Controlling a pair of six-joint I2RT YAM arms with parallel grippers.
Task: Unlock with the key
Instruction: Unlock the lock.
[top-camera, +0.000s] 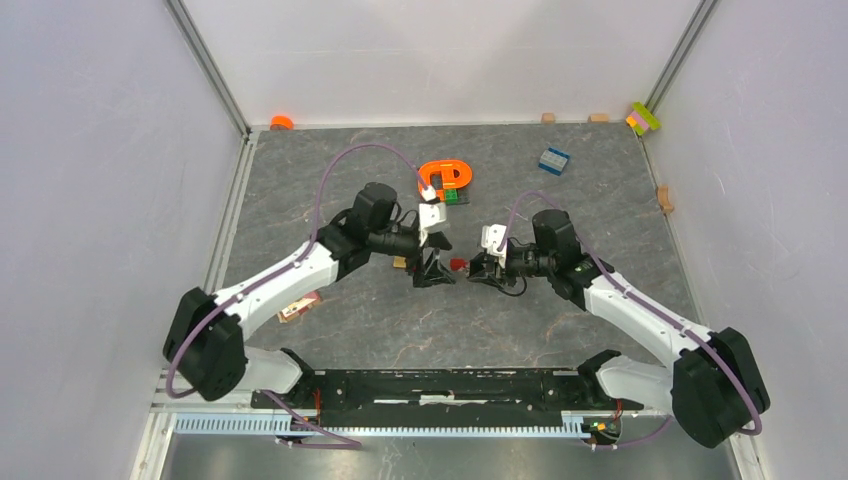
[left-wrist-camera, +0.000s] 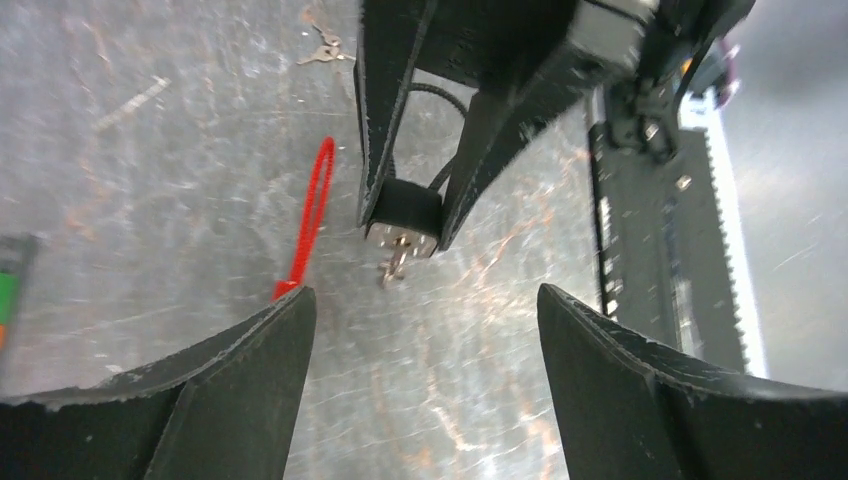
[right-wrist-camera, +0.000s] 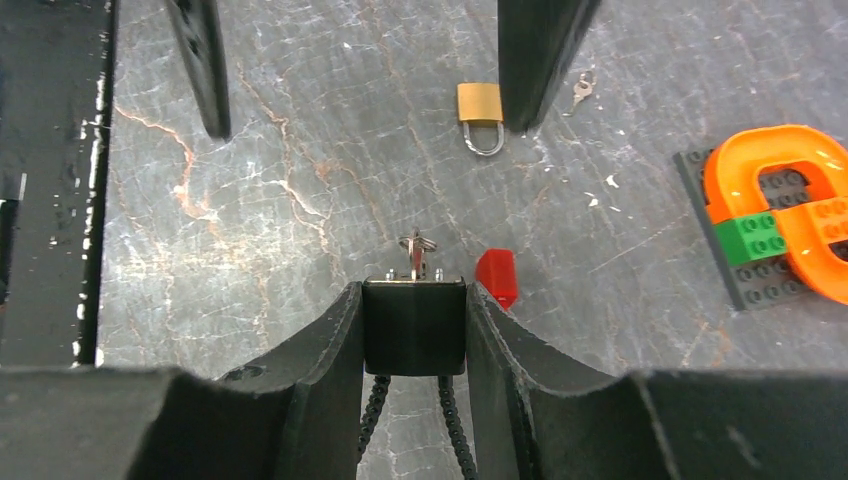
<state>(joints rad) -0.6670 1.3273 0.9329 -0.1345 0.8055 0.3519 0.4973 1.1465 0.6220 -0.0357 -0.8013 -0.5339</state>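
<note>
L gripper (left-wrist-camera: 425, 305) spread wide, nothing in it, facing the key (left-wrist-camera: 394, 264). Risk: key's tiny, so if I close off-centre I'll knock it and twist the lock (left-wrist-camera: 401, 208) in the R gripper (right-wrist-camera: 413, 300) pinch. Lock: small black block, silver face, key already in, held mid-scene btwn both grippers.

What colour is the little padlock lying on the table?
The brass padlock is gold-coloured with a silver shackle. It shows best in the right wrist view.
</note>
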